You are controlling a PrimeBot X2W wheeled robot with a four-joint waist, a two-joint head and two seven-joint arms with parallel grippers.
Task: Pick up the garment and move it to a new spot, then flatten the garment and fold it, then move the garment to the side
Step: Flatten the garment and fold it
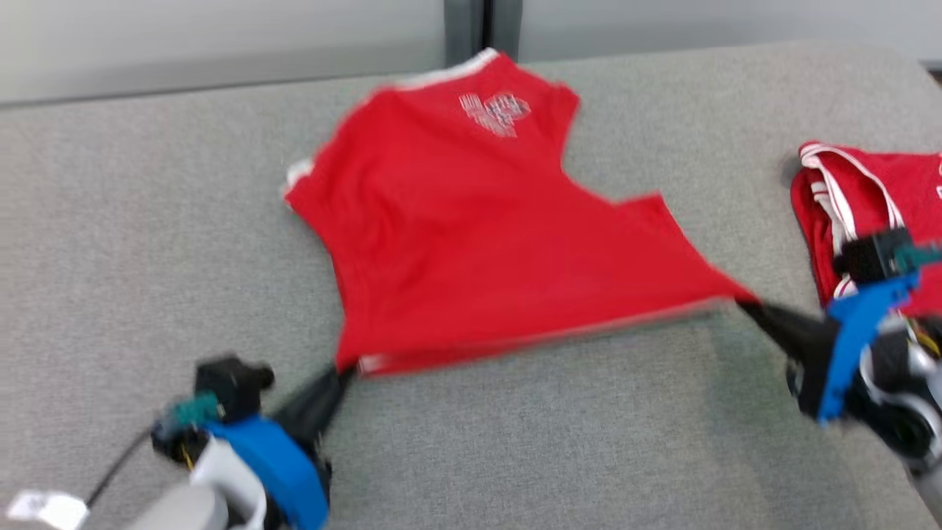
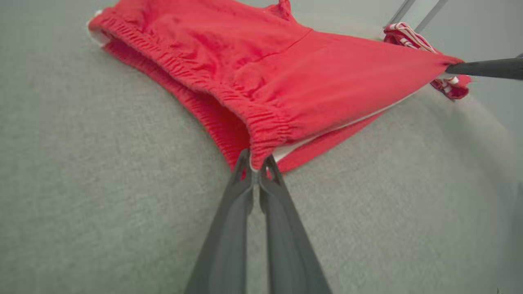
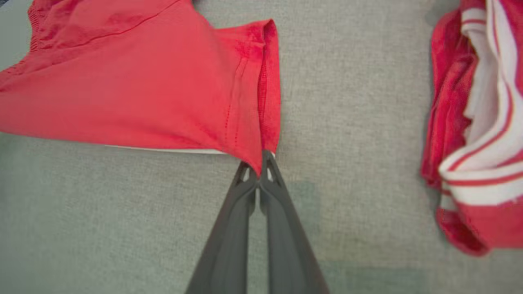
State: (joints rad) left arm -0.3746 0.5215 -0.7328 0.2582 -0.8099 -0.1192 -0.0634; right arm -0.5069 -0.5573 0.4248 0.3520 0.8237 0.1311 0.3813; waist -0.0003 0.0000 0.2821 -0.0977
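Observation:
The garment (image 1: 471, 235) is a pair of red shorts with white trim and a small printed logo, spread on the grey table. Its near edge is stretched between my two grippers and lifted slightly off the cloth. My left gripper (image 1: 346, 374) is shut on the near left corner, at the elastic waistband (image 2: 261, 126). My right gripper (image 1: 743, 303) is shut on the near right corner, a leg hem (image 3: 267, 94). The left wrist view shows the right gripper's dark fingers (image 2: 486, 68) pinching the far corner. The garment's far part lies flat.
A second red garment (image 1: 868, 213) with white stripes lies bunched at the table's right edge, right beside my right arm; it also appears in the right wrist view (image 3: 474, 122). Grey fabric tabletop (image 1: 552, 442) lies bare in front. A wall (image 1: 221, 37) runs behind.

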